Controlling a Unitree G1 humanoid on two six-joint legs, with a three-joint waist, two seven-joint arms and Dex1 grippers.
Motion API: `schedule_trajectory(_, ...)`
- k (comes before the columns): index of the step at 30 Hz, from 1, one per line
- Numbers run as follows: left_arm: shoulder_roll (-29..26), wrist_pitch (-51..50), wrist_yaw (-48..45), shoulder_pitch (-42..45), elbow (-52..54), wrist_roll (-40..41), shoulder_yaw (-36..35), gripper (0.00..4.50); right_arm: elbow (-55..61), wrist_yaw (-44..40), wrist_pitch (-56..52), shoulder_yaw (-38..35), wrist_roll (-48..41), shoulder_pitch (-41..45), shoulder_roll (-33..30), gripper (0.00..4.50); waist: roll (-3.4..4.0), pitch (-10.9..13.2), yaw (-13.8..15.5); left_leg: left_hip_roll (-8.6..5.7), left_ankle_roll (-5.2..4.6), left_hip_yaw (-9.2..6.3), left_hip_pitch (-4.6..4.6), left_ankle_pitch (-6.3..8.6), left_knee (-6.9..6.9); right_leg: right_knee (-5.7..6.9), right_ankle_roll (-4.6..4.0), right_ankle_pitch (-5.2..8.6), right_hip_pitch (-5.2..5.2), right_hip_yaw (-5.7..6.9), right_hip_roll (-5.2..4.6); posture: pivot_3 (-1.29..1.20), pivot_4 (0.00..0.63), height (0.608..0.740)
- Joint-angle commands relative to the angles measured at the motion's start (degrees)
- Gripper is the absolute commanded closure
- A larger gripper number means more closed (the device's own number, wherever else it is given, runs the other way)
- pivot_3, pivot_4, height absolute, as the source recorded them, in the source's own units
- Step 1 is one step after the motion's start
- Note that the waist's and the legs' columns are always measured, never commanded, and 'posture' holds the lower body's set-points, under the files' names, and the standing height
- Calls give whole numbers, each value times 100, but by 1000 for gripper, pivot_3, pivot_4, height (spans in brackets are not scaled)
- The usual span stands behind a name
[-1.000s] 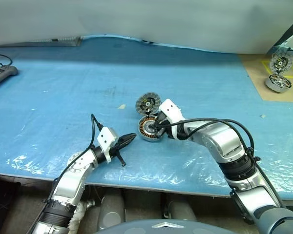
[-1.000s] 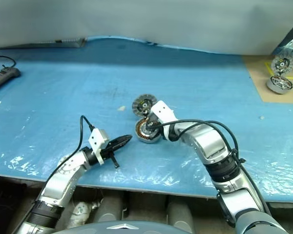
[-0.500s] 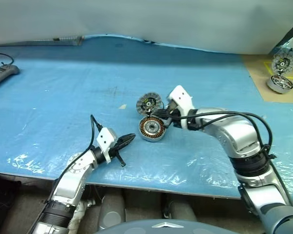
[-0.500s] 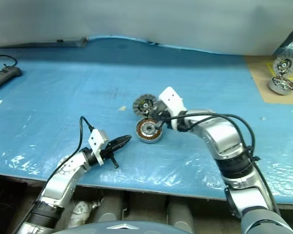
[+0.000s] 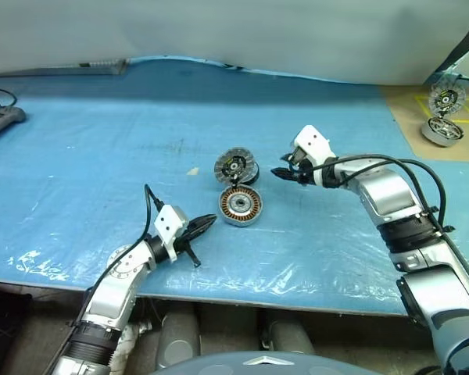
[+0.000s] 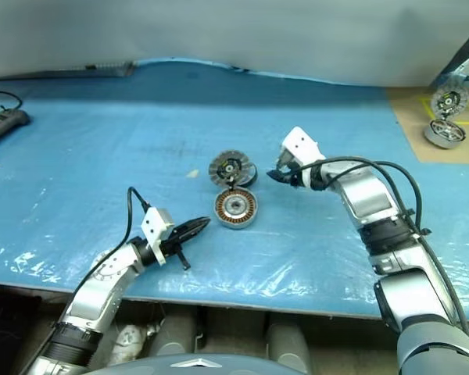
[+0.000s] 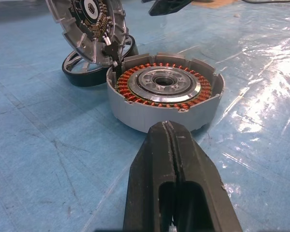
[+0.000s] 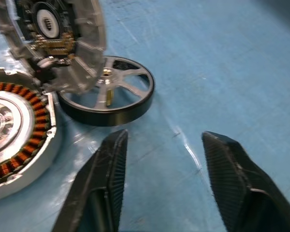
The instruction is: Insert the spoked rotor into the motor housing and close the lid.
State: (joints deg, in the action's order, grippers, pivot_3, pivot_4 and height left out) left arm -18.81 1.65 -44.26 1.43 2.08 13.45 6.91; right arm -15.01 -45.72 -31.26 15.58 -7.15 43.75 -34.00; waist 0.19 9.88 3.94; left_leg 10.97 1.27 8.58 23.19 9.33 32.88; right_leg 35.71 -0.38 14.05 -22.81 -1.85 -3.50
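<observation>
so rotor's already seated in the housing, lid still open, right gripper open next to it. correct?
Not quite. The spoked rotor is not in the motor housing; it lies flat on the table behind the upright lid, as the right wrist view shows. The rest stands: lid open, right gripper open beside it.

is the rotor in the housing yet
Not yet. The rotor lies flat on the blue table behind the open lid; the housing shows bare copper windings.

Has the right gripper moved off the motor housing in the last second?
Yes. The right gripper has pulled back from the motor housing, up and toward the robot's right, and now hangs open over the blue mat.
</observation>
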Motion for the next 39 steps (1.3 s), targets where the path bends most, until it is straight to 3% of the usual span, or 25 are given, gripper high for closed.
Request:
schedule_trajectory(1, -5, 150, -15, -20, 26, 15, -11, 4500, -1062, -252, 1006, 108, 370, 637, 208, 1519, 0, 0, -7, 0, 0, 0, 0, 0, 3, 2, -1, 0, 0, 1, 1, 0, 150, 740)
schedule_trajectory(8, 49, 226, 29, -65, -12, -31, 31, 4500, -3550, -551, 2617, 52, 808, 1772, 898, 1519, 0, 0, -7, 12, -7, 4, 18, 2, 12, 6, -6, 1, -16, 6, 2, 0, 150, 740)
schedule_trajectory(13, 60, 246, 48, -94, -8, -54, 22, 4500, -4544, -773, 3216, -25, 978, 2182, 1183, 1519, 1, 0, 10, 36, -27, 4, 47, -5, 26, 7, -12, 0, -26, 16, 3, 0, 150, 740)
schedule_trajectory(33, 114, 456, 80, -32, -280, -118, 47, 4500, -5225, -1572, 4469, -28, 1641, 2257, 1137, 1519, 1, 0, 7, 62, -60, 23, 57, -7, 34, 16, -30, 8, -30, 28, 7, 0, 150, 740)
schedule_trajectory(36, 133, 482, 76, 1, -333, -126, 52, 4500, -5242, -1608, 4547, 9, 1724, 2221, 1119, 2089, 1, 0, 6, 63, -60, 24, 57, -7, 34, 16, -30, 8, -30, 27, 7, 0, 150, 740)
schedule_trajectory(39, 142, 497, 74, 10, -352, -130, 51, 4500, -5268, -1577, 4580, 29, 1812, 2172, 1126, 3079, 1, 0, 6, 66, -60, 24, 57, -7, 35, 17, -32, 9, -31, 27, 9, 0, 150, 740)
